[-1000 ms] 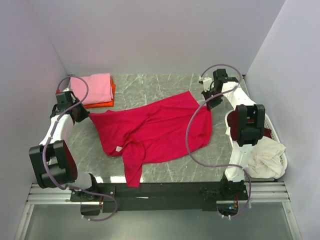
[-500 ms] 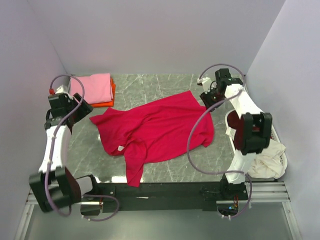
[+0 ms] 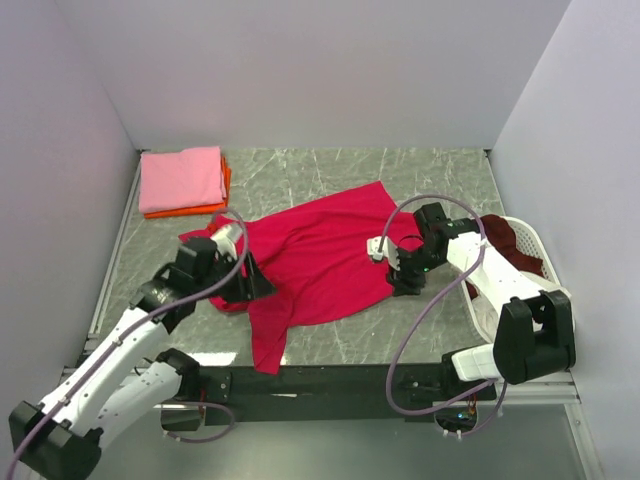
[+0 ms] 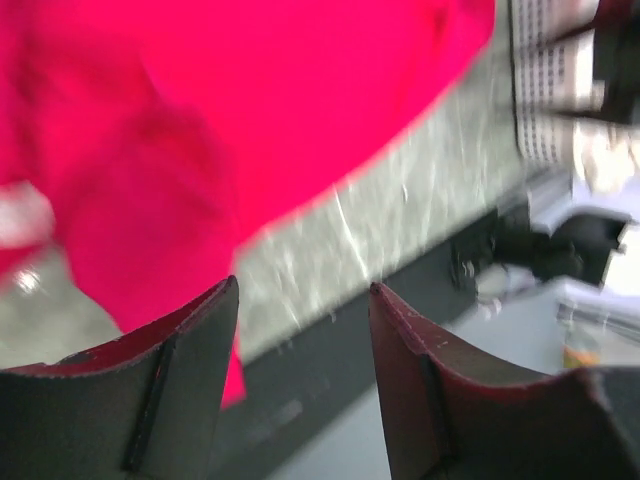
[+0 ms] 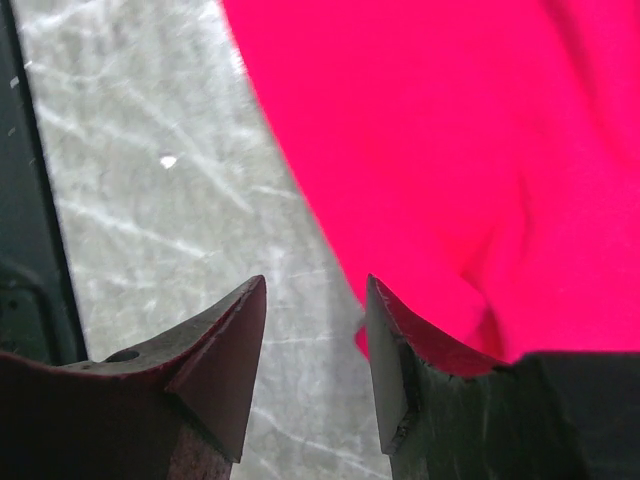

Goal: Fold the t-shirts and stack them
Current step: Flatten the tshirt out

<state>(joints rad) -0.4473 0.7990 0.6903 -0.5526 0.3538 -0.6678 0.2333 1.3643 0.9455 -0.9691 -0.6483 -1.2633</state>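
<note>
A crimson red t-shirt point(image 3: 325, 250) lies spread across the middle of the table, one sleeve trailing toward the near edge. My left gripper point(image 3: 252, 284) hovers open over the shirt's left part; in the left wrist view its open gripper point(image 4: 303, 290) holds nothing, with the red shirt point(image 4: 250, 100) beyond the fingers. My right gripper point(image 3: 394, 278) stands open at the shirt's right near edge. In the right wrist view the empty gripper point(image 5: 315, 285) frames bare table beside the shirt's hem point(image 5: 450, 150). A folded pink t-shirt point(image 3: 182, 177) rests on an orange one point(image 3: 190, 209) at the back left.
A white oval basket point(image 3: 528, 238) stands at the right edge with a maroon shirt point(image 3: 502, 230) in it, partly behind my right arm. The grey marble table point(image 3: 400, 330) ends at a black rail point(image 3: 330, 380) along the near side. Walls close in at the back and sides.
Both grippers opened and let go of the red shirt's far corners. Both arms then swung toward the near side, onto the shirt's near left and right edges.
</note>
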